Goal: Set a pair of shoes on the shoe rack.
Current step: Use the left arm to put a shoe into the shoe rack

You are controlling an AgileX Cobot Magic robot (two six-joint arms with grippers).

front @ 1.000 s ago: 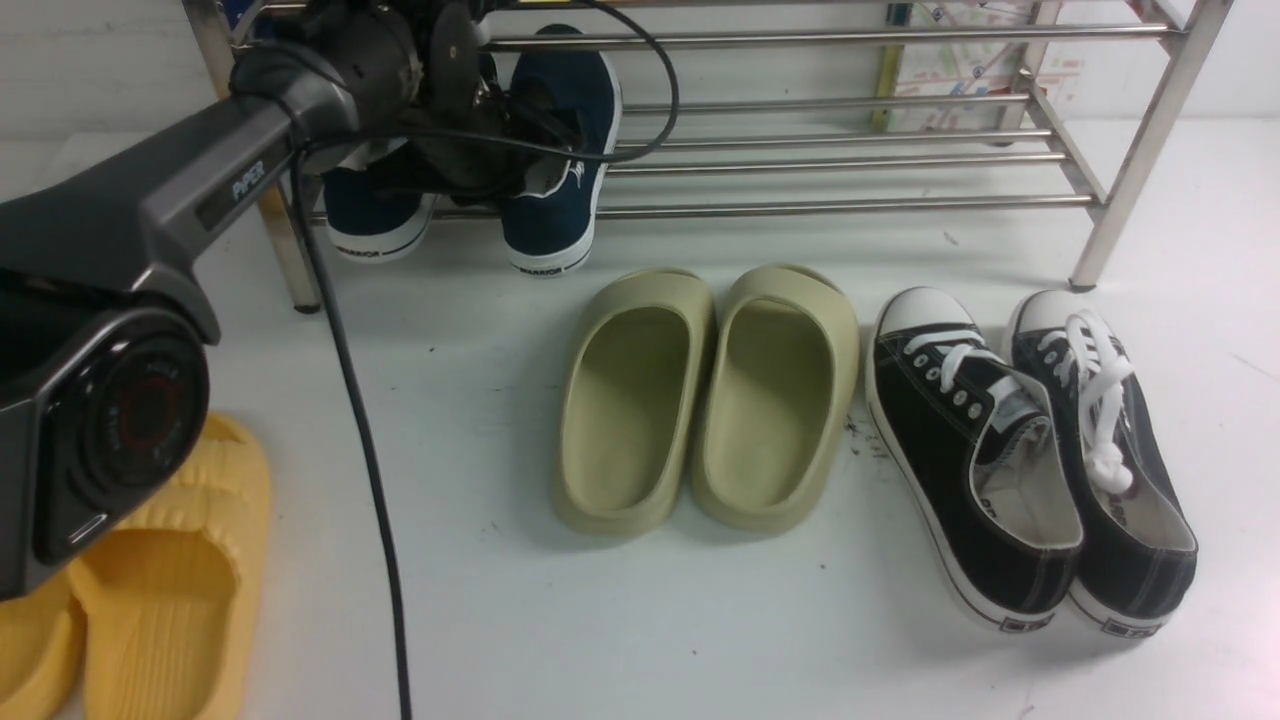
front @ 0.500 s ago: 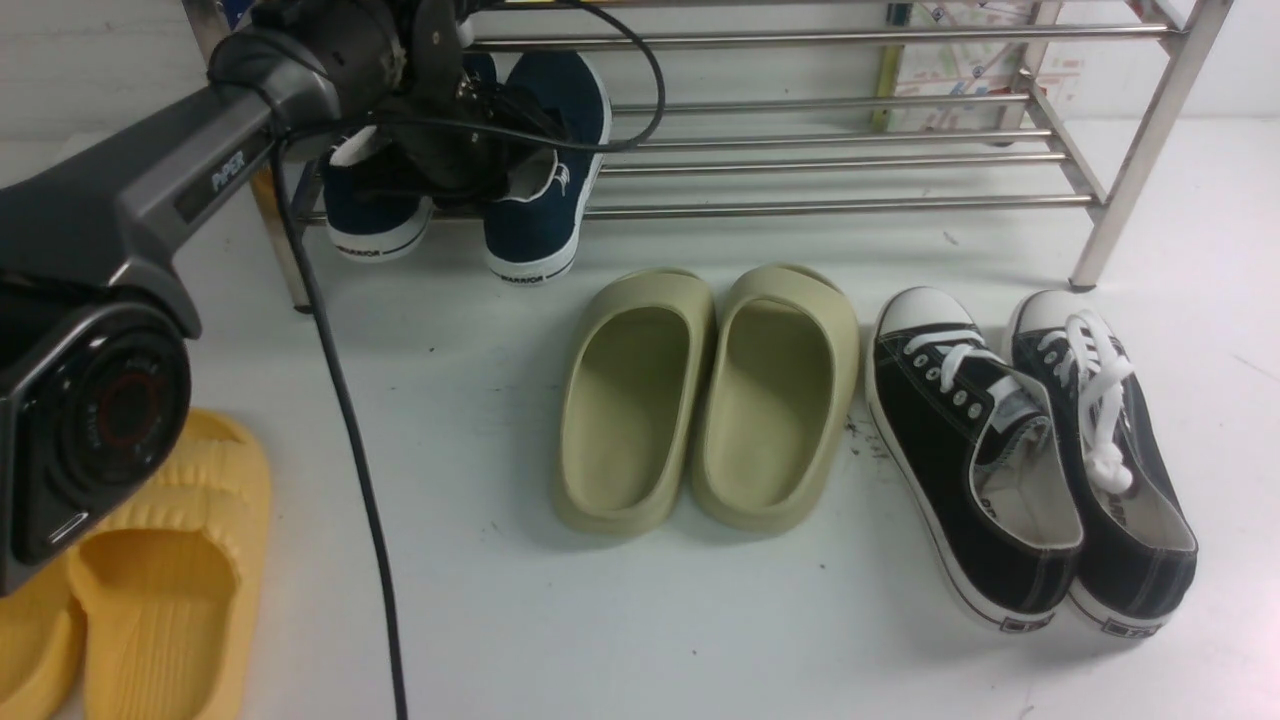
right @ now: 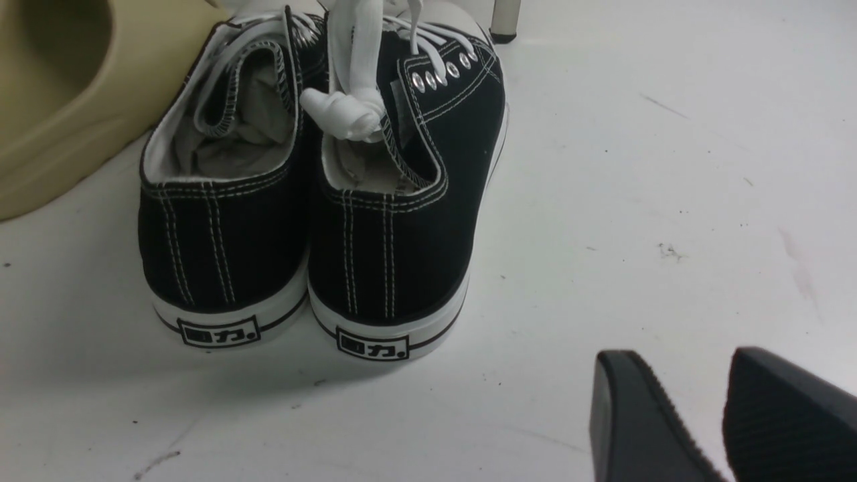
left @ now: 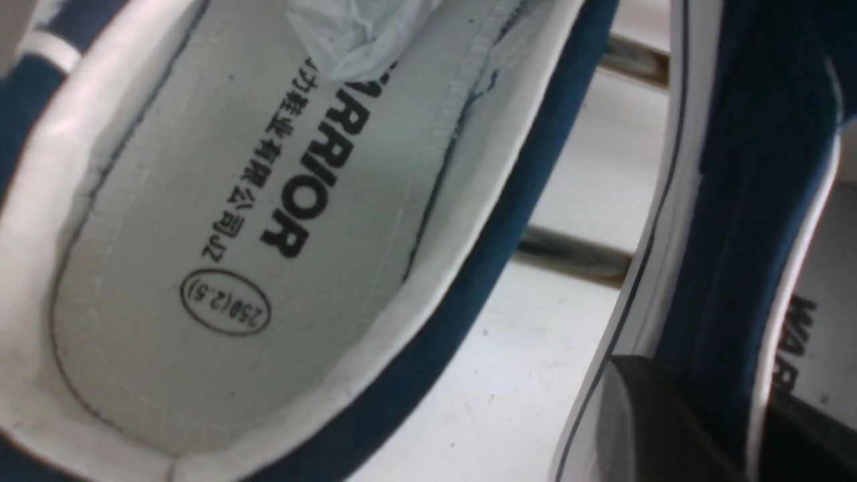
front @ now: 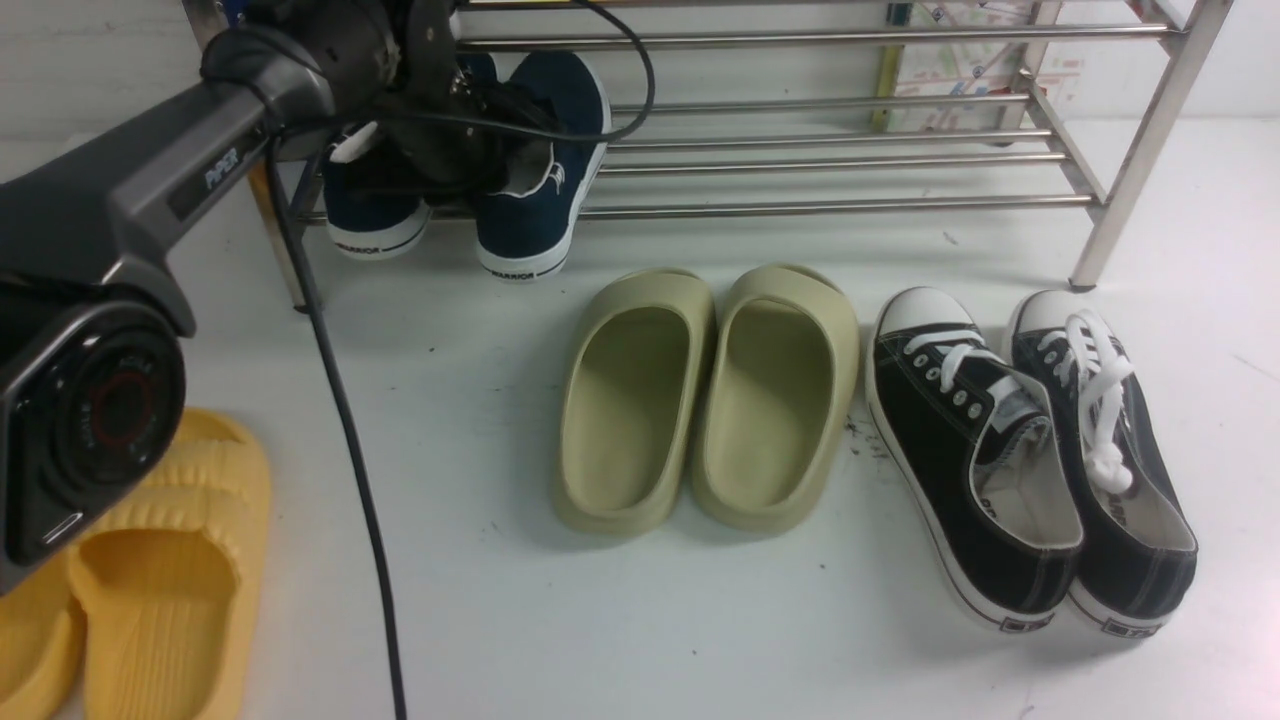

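Observation:
The pair of shoes, navy slip-ons, lies on the lowest tubes at the left end of the silver shoe rack (front: 850, 208), heels toward me. The left shoe (front: 375, 215) shows its white insole (left: 234, 201) in the left wrist view. My left gripper (front: 490, 150) sits over the right shoe (front: 530, 225). Its fingers (left: 636, 415) straddle that shoe's side wall (left: 736, 201), one outside and one inside, both against it. My right gripper (right: 679, 358) hangs open over bare tabletop, behind the black sneakers' heels, with nothing between its fingers. It is out of the front view.
Olive foam slides (front: 700, 400) lie in front of the rack's middle. Black lace-up sneakers (front: 1030, 450) lie to their right, near the rack's right leg (front: 1130, 180). Yellow slides (front: 150, 580) sit at the near left under my left arm. A black cable (front: 340, 420) hangs from that arm.
My left arm carried the right navy shoe slightly leftward, closer to its mate on the rack. The right gripper has stayed open.

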